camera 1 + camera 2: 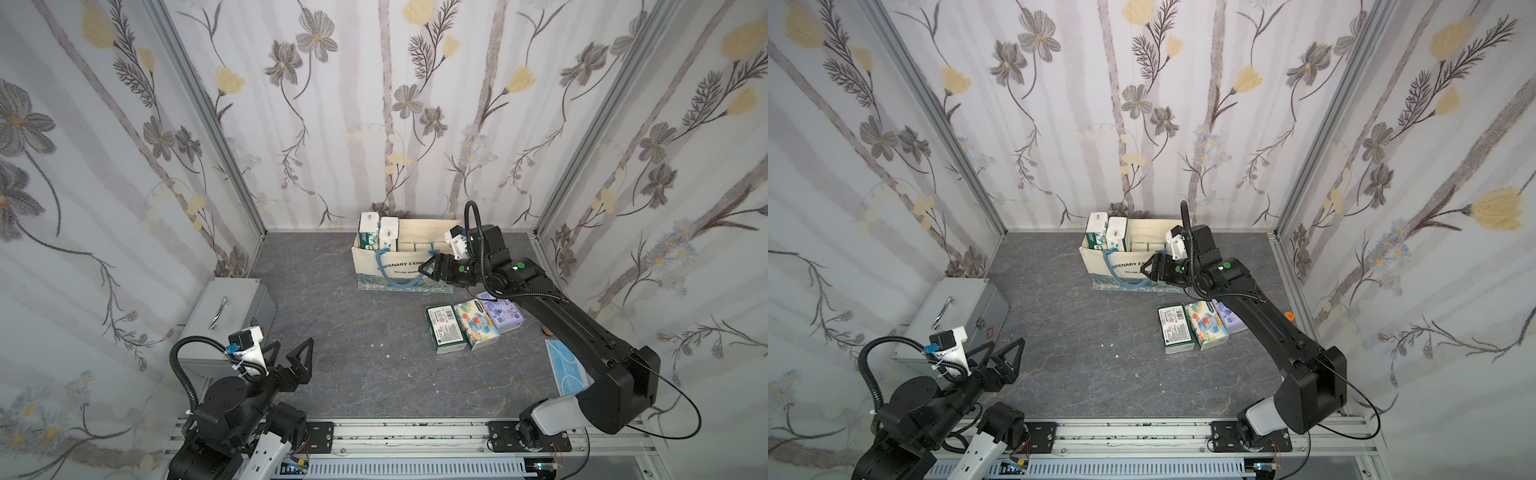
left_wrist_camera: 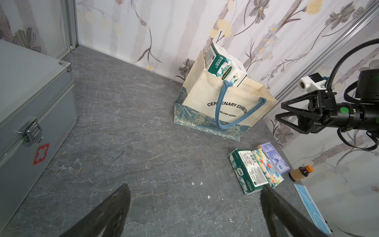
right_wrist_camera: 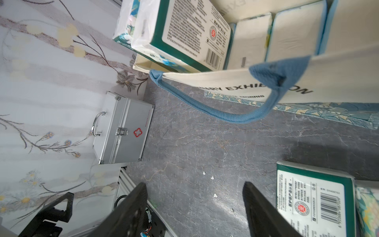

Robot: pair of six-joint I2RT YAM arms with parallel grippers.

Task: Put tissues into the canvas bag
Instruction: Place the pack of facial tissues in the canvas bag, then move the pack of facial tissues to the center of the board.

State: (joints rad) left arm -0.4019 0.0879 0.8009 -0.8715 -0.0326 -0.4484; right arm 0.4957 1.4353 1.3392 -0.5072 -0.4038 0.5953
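Right hand [image 1: 426,269]: being held open, empty, by the canvas bag [image 1: 374,266].
Left hand [image 1: 291,347]: being held open.
Green tissues [image 1: 444,330], bag's five o'clock: best gripped across the width.

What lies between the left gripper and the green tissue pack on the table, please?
Bare tabletop with a few white scraps, from left gripper to green tissue pack, in both top views.

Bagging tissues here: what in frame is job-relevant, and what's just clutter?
Job:
- canvas bag
- upright packs already in it
- green pack, elephant pack and lavender pack on the table
- right gripper, open, at the bag's front
- left gripper, open, empty

Clutter:
- metal case
- blue mask packet
- small brown bottle
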